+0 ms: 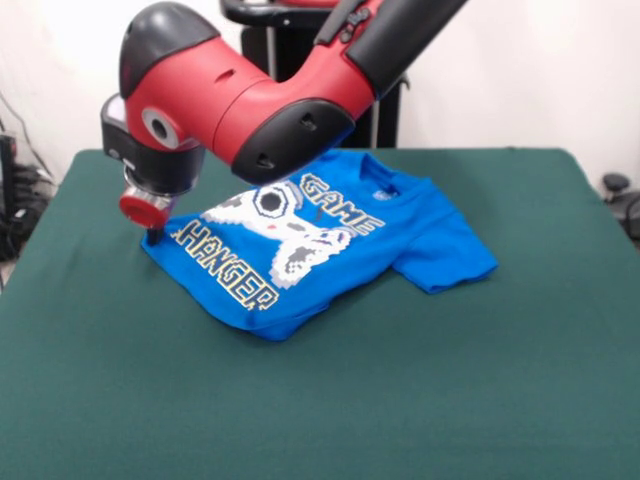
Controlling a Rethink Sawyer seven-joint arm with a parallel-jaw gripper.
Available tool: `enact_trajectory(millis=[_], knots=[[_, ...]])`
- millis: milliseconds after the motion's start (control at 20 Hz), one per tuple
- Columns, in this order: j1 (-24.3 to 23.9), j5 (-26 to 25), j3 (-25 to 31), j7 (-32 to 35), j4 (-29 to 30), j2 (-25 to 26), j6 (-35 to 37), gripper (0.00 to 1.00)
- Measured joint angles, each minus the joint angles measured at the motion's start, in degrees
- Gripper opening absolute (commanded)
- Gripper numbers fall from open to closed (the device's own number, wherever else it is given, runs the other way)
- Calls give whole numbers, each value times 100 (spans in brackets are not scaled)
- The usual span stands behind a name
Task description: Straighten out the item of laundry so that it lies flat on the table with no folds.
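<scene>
The item of laundry (330, 250) is a bright blue T-shirt lying print-up near the middle of the green table (320, 400). Its collar (385, 182) points to the far side and one sleeve (450, 255) spreads out to the right. The near edge looks folded under, and the lettering's left end is cut off. My gripper (153, 236) hangs below the red wrist disc (147, 207), down at the shirt's left corner and touching or just over the cloth. The red arm (260, 110) covers the shirt's far left part.
Wide green cloth surrounds the shirt on the near, left and right sides. Cables and dark equipment (15, 190) sit off the table's left edge. A small dark object (616, 185) stands beyond the right edge.
</scene>
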Motion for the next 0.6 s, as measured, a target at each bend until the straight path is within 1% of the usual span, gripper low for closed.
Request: enact_trajectory(millis=[350, 600], knots=[[2, 4, 3, 0, 31, -21, 4, 0], [21, 5, 5, 0, 166, -100, 4, 0]])
